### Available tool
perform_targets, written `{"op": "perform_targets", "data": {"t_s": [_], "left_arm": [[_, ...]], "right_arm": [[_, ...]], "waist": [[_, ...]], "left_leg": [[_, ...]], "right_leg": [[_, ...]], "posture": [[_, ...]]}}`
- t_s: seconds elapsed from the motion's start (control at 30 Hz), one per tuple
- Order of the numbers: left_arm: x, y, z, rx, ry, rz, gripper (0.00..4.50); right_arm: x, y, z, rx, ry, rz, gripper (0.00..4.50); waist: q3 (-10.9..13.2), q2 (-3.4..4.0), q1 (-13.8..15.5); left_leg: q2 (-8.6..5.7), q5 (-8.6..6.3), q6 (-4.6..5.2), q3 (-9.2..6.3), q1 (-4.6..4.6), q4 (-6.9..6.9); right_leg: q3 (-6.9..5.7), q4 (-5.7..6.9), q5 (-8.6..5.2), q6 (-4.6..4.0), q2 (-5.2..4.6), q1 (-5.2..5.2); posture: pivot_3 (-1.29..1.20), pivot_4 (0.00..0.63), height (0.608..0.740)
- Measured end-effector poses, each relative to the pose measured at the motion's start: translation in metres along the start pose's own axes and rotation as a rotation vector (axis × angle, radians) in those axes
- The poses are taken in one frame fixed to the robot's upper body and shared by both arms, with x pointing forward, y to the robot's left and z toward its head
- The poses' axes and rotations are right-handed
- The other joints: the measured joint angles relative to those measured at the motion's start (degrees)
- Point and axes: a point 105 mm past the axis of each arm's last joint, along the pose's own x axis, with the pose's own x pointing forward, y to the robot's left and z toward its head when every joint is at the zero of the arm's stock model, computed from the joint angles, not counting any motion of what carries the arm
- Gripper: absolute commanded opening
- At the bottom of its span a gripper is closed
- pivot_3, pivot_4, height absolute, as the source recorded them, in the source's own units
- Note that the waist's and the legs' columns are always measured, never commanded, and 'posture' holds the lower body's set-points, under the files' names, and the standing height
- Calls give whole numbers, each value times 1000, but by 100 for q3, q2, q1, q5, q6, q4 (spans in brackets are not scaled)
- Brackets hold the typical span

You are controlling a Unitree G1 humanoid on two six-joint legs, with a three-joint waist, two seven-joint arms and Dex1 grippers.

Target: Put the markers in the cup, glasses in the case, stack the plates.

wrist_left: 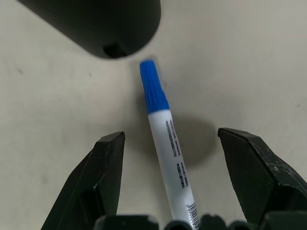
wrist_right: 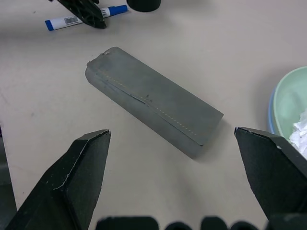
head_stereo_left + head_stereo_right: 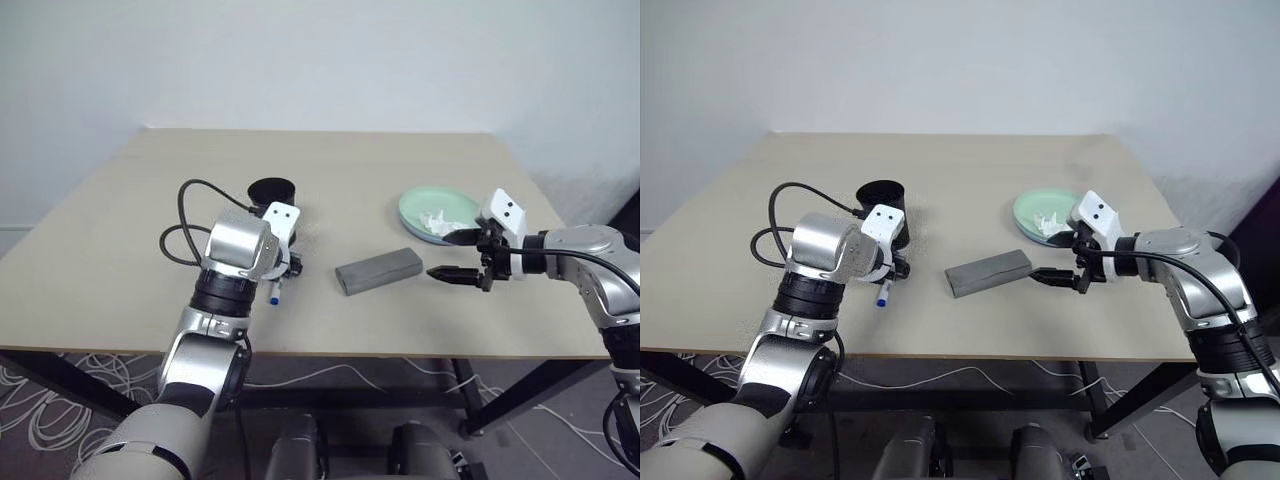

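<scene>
Left gripper is spread wide astride the blue-capped marker, which lies flat on the table just beside the cup; nothing gripped. Right gripper gapes empty near the closed case. Plates stacked, green on blue.

Sitting crumpled and white: tissue, lying in the green plate.

Open left pincer straddling blue-capped marker, black cup beyond
</scene>
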Motion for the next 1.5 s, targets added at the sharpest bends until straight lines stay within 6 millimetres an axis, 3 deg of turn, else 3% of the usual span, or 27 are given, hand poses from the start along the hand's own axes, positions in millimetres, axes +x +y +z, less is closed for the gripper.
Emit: {"op": "perform_targets", "data": {"t_s": [0.17,0.27,0.53,0.83,1.0,1.1,1.2,1.3,1.5], "left_arm": [[1,-2,-2,1,-9,13,3267],[1,-4,-3,-4,-9,9,2715],[2,-12,-3,1,-9,-21,100],[-1,-3,0,38,-36,-2,96],[-27,-20,42,110,-306,-138,96],[-61,-41,74,163,-514,-303,96],[-93,-46,103,171,-729,-417,96],[-104,-31,124,139,-912,-378,96],[-100,21,147,42,-1172,-61,96]], "right_arm": [[0,0,0,0,0,5,4500],[0,0,0,-1,0,5,4500],[0,0,0,-2,-1,4,4500],[0,-2,-1,-1,-2,-2,4500],[0,-3,-1,-7,1,-6,4500],[0,-4,1,-12,-1,-6,4500],[1,-4,5,-26,-8,-7,4500],[1,-4,7,-30,-12,-6,4500],[2,-5,6,-26,-14,-5,4500]], "waist": [[-1,2,1],[-2,2,-1],[-2,2,-14],[-1,1,-22],[0,1,21],[-1,1,20],[-1,2,-2],[-1,2,-4],[-1,2,-3]], "left_leg": [[-1,-16,-6,-1,9,-2],[0,-18,-3,-2,15,-3],[3,-17,0,1,23,-5],[5,-17,-1,3,26,-11],[2,-18,-8,5,11,-3],[0,-9,-22,8,-9,8],[-1,2,-1,12,-8,7],[1,0,7,19,-7,6],[2,-9,25,29,-8,7]], "right_leg": [[0,2,0,0,-1,4],[0,5,0,-1,0,8],[3,7,1,-1,2,9],[5,8,0,-1,5,5],[5,1,0,-2,-3,0],[8,-1,6,-11,-4,-9],[11,-2,5,-10,-2,-5],[7,3,3,-5,4,-4],[-1,4,1,-2,7,0]], "posture": [[0,0,639],[0,0,639],[0,0,639],[0,0,639],[0,0,639],[0,0,639],[0,0,639],[0,0,639],[0,0,639]]}}
